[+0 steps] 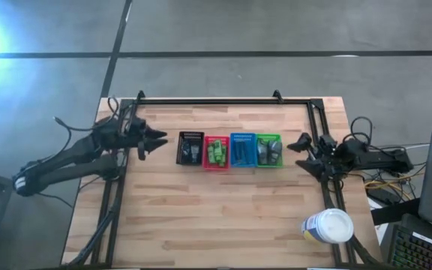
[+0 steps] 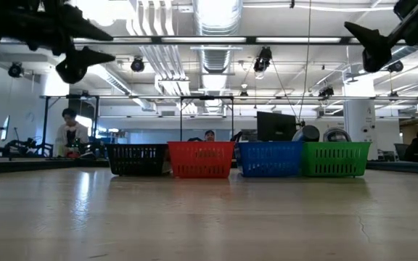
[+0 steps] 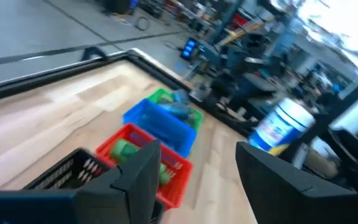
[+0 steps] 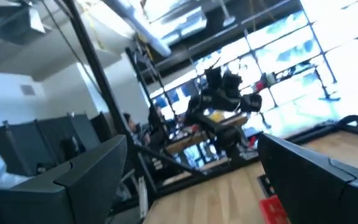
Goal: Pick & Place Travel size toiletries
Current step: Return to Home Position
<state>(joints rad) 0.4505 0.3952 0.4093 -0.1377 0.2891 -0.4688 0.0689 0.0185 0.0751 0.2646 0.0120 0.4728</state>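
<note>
The surface [image 1: 223, 210] is pale wood, striped by its planks and framed in black; the mesh baskets stand in a row: black basket [image 1: 190, 134], red basket [image 1: 216, 138], blue basket [image 1: 242, 136], green basket [image 1: 268, 136]; bright green packets [image 1: 216, 153] fill the red one; greyish tubes [image 1: 270, 152] lie in the green one; the tub [image 1: 328, 226] is white with a blue label; the left claw [image 1: 154, 146] and right claw [image 1: 301, 153] are black; the floor [image 1: 276, 30] is grey with dark seams.
</note>
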